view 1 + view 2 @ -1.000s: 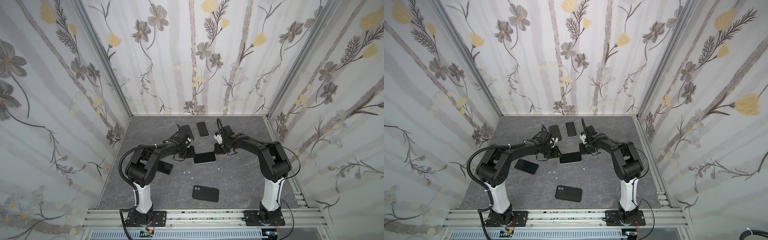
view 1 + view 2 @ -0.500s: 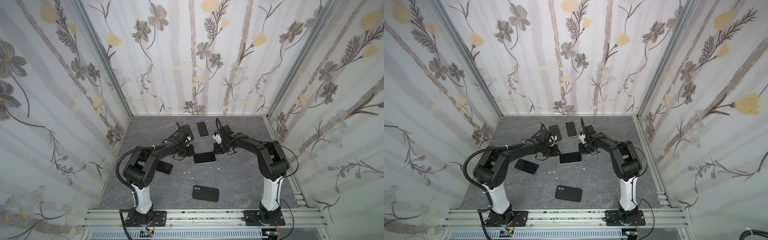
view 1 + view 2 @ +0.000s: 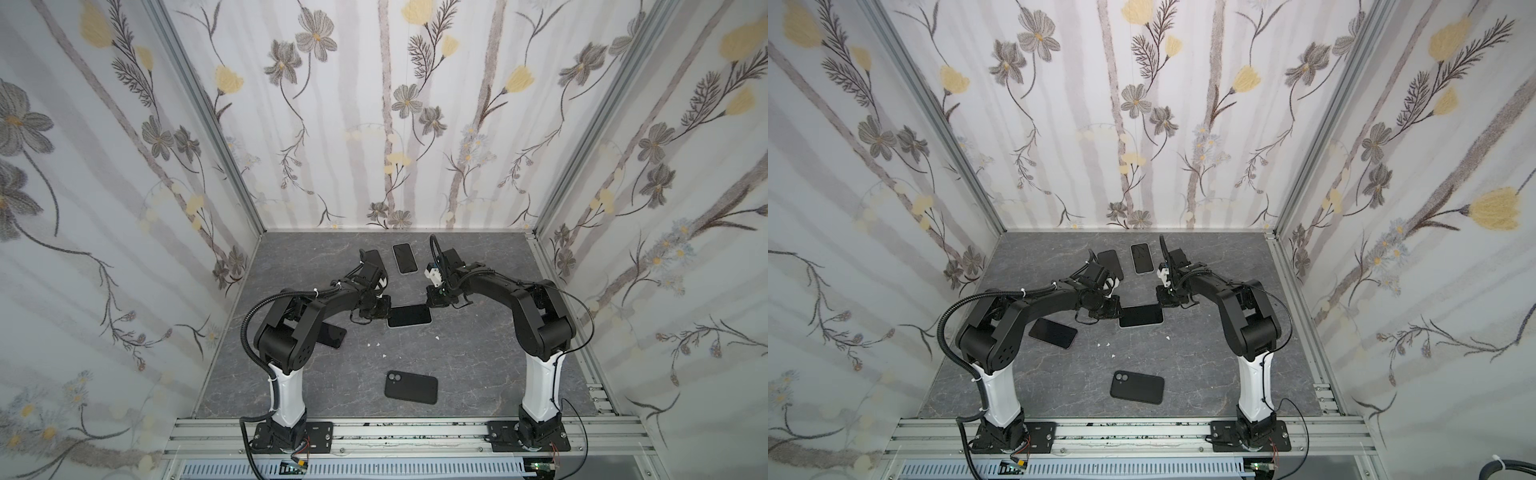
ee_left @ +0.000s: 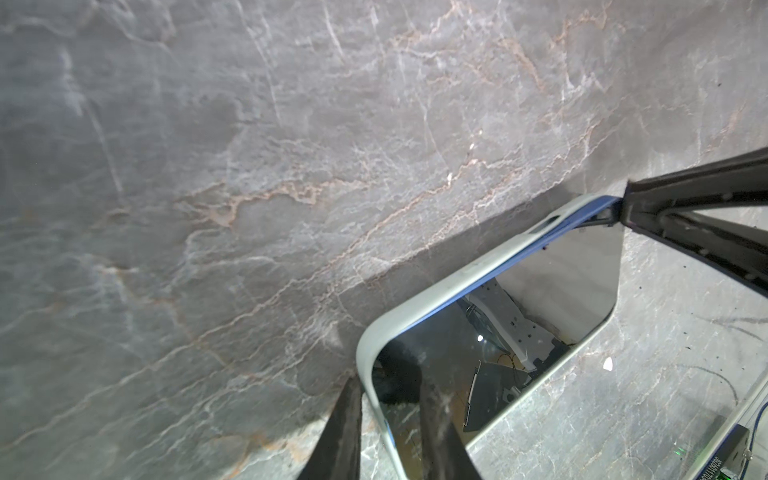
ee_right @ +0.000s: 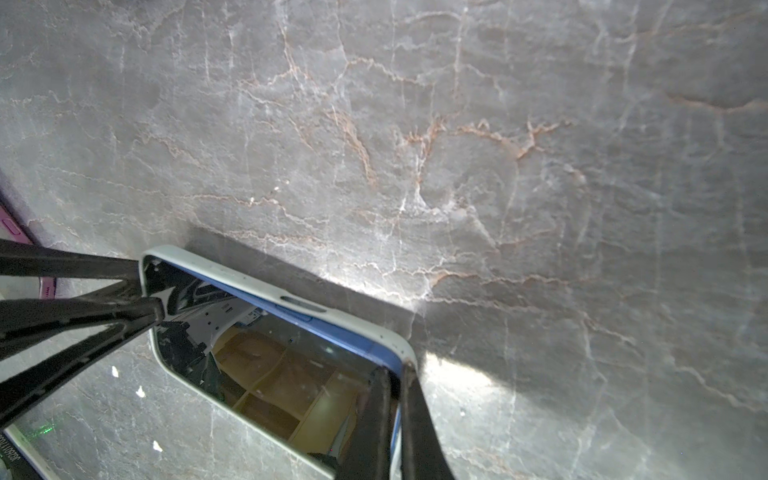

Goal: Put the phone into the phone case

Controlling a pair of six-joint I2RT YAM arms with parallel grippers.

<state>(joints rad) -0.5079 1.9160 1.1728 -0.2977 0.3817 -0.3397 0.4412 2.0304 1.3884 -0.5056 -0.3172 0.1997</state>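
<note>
I am pushing the phone [image 3: 409, 316] down into its pale case [image 5: 266, 291] in the middle of the table [image 3: 478, 365]. My left gripper [image 4: 390, 419] squeezes one end of them, and my right gripper [image 5: 392, 399] is pinched tight on the far corner. Next I think I must press the blue edge in all the way.

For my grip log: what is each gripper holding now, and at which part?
Both grip the phone in its pale case: left gripper at one end's corner, right gripper at the opposite end's corner.

Blue phone [image 3: 409, 316] lies screen-up inside pale phone case [image 4: 415, 309], mid-table.
</note>
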